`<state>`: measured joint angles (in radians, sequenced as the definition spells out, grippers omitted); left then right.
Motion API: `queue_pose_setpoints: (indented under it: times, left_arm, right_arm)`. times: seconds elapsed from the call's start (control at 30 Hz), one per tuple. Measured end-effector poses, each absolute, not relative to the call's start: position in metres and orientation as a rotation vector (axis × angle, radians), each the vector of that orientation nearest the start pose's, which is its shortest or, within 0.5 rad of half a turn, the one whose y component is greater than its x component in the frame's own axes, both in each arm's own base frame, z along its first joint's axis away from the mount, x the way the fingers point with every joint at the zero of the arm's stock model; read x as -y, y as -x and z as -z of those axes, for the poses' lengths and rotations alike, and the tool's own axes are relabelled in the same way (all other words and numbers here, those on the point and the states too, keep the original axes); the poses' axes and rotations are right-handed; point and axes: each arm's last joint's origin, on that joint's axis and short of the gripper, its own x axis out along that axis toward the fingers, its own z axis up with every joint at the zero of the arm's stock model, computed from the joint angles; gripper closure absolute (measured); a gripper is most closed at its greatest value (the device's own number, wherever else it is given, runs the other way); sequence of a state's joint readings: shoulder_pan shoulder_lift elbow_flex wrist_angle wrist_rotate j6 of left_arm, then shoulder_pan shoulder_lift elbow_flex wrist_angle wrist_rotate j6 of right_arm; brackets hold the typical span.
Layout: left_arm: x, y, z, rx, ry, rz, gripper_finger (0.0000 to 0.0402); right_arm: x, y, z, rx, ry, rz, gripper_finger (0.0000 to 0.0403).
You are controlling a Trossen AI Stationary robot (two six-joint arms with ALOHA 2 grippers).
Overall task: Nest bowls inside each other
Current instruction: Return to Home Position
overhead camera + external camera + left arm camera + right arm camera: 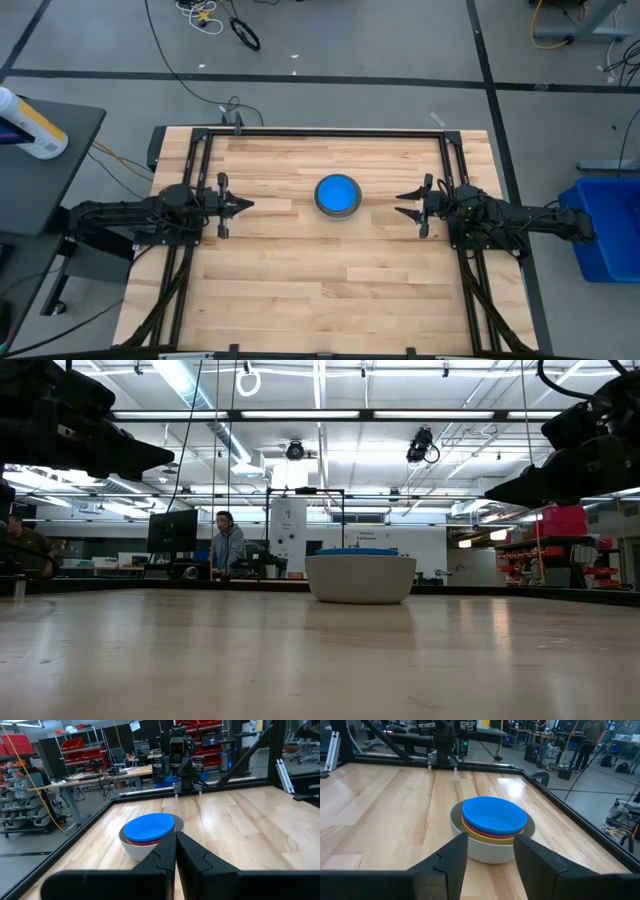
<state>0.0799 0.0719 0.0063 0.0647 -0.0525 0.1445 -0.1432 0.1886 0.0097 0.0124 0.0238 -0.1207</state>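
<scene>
A nested stack of bowls [337, 194] rests by its base on the middle of the wooden table. The grey bowl [490, 854] is outermost, with a yellow bowl [492, 839], a red bowl [469, 827] and a blue bowl [495, 815] on top inside it. The low view shows the stack [360, 578] as a grey bowl with a blue rim above it. My left gripper [250, 204] hovers left of the stack, shut and holding nothing, pointing level at it [175, 835]. My right gripper [400, 204] hovers right of the stack, open and holding nothing, facing it [490, 840].
Black frame rails [320, 132] run along the table's far edge and both sides. A blue bin [600, 225] stands on the floor to the right, and a side table with a bottle [30, 125] to the left. People [228, 545] show in the room beyond.
</scene>
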Motion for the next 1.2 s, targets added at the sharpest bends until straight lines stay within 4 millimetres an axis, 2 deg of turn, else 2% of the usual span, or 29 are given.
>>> queue_pose_setpoints:
  times: [1.2]
  left_arm:
    - [-0.0096,-0.1013,-0.1662,-0.011,-0.154,-0.132,0.0386]
  right_arm:
    - [0.0161,-0.1066,-0.1525,-0.176,0.111,0.156,0.0176]
